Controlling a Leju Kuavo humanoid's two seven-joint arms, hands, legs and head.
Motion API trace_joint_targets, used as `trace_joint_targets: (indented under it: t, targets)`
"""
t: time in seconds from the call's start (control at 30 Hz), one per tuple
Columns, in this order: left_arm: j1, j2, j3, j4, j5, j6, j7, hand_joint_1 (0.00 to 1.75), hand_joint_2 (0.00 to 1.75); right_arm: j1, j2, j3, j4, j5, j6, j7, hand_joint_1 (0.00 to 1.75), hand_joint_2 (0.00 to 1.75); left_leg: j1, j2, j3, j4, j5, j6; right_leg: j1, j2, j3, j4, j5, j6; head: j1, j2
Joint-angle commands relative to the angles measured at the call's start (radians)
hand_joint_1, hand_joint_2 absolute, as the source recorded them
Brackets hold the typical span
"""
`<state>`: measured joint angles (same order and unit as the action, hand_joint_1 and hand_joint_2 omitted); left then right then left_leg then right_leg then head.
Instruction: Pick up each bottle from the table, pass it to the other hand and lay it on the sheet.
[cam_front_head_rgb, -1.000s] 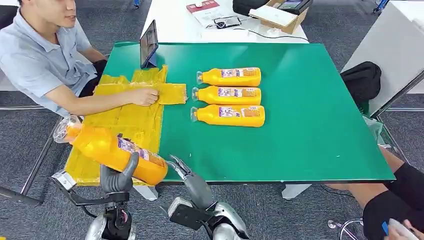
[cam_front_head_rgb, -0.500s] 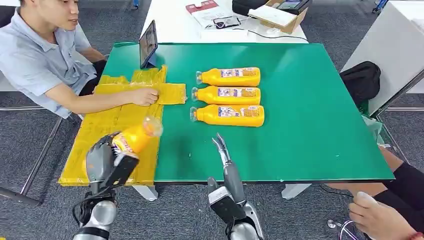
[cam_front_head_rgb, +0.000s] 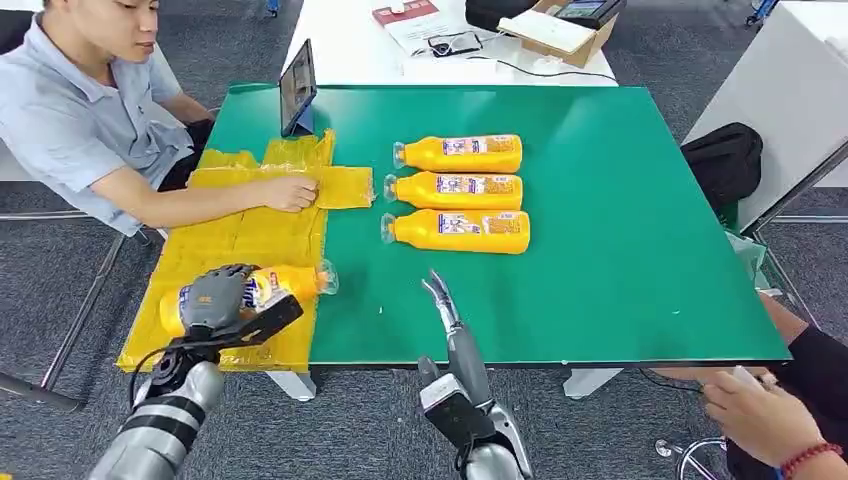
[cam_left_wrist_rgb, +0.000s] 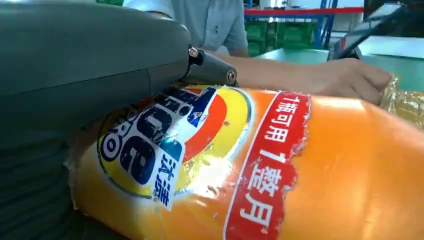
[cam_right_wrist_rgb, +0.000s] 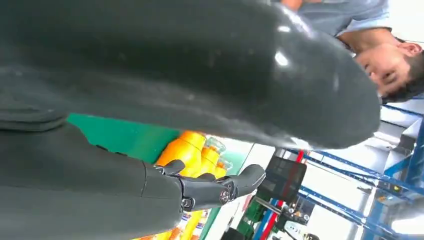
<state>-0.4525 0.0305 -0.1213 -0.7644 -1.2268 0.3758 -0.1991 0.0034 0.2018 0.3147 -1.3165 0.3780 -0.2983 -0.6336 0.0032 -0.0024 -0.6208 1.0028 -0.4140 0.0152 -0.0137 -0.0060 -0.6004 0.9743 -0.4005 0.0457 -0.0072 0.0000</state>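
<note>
My left hand (cam_front_head_rgb: 215, 293) grips an orange bottle (cam_front_head_rgb: 275, 284) lying on its side over the near part of the yellow sheet (cam_front_head_rgb: 235, 245), cap end pointing right. The left wrist view is close on that bottle's label (cam_left_wrist_rgb: 170, 145) under my hand (cam_left_wrist_rgb: 90, 65). Three more orange bottles (cam_front_head_rgb: 458, 192) lie side by side on the green table (cam_front_head_rgb: 620, 250), caps to the left. My right hand (cam_front_head_rgb: 447, 315) is open over the table's near edge, fingers extended toward the bottles, holding nothing. The right wrist view has my right hand (cam_right_wrist_rgb: 200, 185) and the bottles (cam_right_wrist_rgb: 185, 150) beyond it.
A person sits at the left; their hand (cam_front_head_rgb: 290, 192) presses on the sheet's far end. A tablet (cam_front_head_rgb: 297, 88) stands at the table's far left corner. Another person's hand (cam_front_head_rgb: 765, 415) shows at the lower right. A black bag (cam_front_head_rgb: 725, 160) sits off the table's right side.
My left hand has swung the bottle from raised and tilted down to lying flat over the sheet. My right hand rose a little and moved farther over the table.
</note>
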Motion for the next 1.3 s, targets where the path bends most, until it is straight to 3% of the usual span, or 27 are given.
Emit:
trace_joint_targets:
  t: [0.03, 0.07, 0.1, 0.23, 0.47, 0.9, 1.1, 1.13, 1.23, 1.3]
  targets:
    - [-0.055, 0.017, -0.047, 0.140, 0.012, -0.029, -0.016, 0.61, 1.75, -0.038, -0.010, -0.023, 0.088, -0.004, 0.005, -0.006, 0.00, 0.00, 0.001, 0.001, 0.005, -0.001, -0.001, -0.001, 0.001, 0.001, 0.005, -0.001, -0.001, -0.002, 0.000, 0.000]
    - [-0.052, 0.005, -0.026, 0.135, 0.081, -0.092, -0.063, 0.07, 1.75, -0.039, -0.010, -0.027, 0.094, -0.006, 0.007, -0.007, 0.00, 0.00, 0.000, 0.001, 0.005, -0.001, -0.001, -0.001, 0.000, 0.001, 0.004, -0.001, -0.001, -0.001, 0.000, 0.000]
    - [-0.048, -0.007, -0.001, 0.125, 0.162, -0.167, -0.099, 0.00, 1.75, -0.041, -0.009, -0.032, 0.102, -0.008, 0.003, -0.011, 0.00, 0.00, 0.000, 0.001, 0.005, -0.001, -0.001, 0.000, 0.000, 0.001, 0.005, -0.001, -0.001, -0.001, 0.000, 0.000]
    - [-0.024, -0.032, 0.059, 0.059, 0.498, -0.487, -0.199, 0.00, 1.75, -0.067, -0.011, -0.044, 0.166, -0.023, 0.002, -0.042, 0.00, 0.00, 0.000, 0.002, 0.007, -0.001, -0.001, -0.001, 0.000, 0.002, 0.006, -0.001, -0.001, -0.002, 0.000, 0.000]
    - [0.059, -0.028, -0.001, -0.201, 0.882, -0.677, -0.159, 0.00, 1.75, -0.072, -0.012, -0.057, 0.199, -0.028, -0.007, -0.065, 0.00, 0.00, 0.000, 0.001, 0.009, -0.001, -0.001, -0.001, 0.000, 0.001, 0.010, -0.001, -0.001, -0.002, 0.000, 0.000]
    - [0.090, -0.026, -0.042, -0.289, 0.991, -0.701, -0.155, 0.00, 1.75, -0.066, -0.012, -0.065, 0.195, -0.026, -0.011, -0.065, 0.00, 0.00, 0.001, 0.000, 0.006, 0.000, -0.002, -0.001, 0.001, 0.000, 0.006, 0.000, -0.002, -0.002, 0.000, 0.000]
    - [0.164, -0.085, -0.058, -0.525, 1.092, -0.622, -0.190, 0.00, 1.75, -0.041, -0.023, -0.068, 0.159, -0.003, -0.025, -0.065, 0.00, 0.00, 0.000, -0.001, 0.003, 0.000, -0.001, 0.000, 0.001, -0.002, 0.004, 0.000, -0.002, -0.001, 0.000, 0.000]
    - [0.178, -0.093, -0.083, -0.594, 1.017, -0.521, -0.247, 0.00, 1.75, -0.037, -0.035, -0.059, 0.141, 0.030, -0.041, -0.065, 0.00, 1.75, 0.000, -0.002, 0.002, 0.000, -0.001, 0.000, 0.000, -0.002, 0.003, 0.000, -0.001, -0.001, 0.000, 0.000]
    - [0.215, -0.145, -0.066, -0.696, 1.060, -0.474, -0.275, 0.00, 1.75, -0.065, -0.076, -0.040, 0.130, 0.144, -0.094, -0.026, 0.00, 1.75, 0.001, -0.002, 0.002, 0.001, -0.002, 0.000, 0.001, -0.003, 0.003, 0.000, -0.002, -0.001, 0.000, 0.000]
    - [0.256, -0.192, -0.042, -0.762, 1.125, -0.420, -0.301, 0.00, 1.75, -0.122, -0.123, -0.034, 0.163, 0.263, -0.105, 0.084, 0.00, 1.75, 0.000, -0.002, 0.001, 0.001, -0.001, 0.000, 0.000, -0.002, 0.002, 0.000, -0.001, -0.001, 0.000, 0.000]
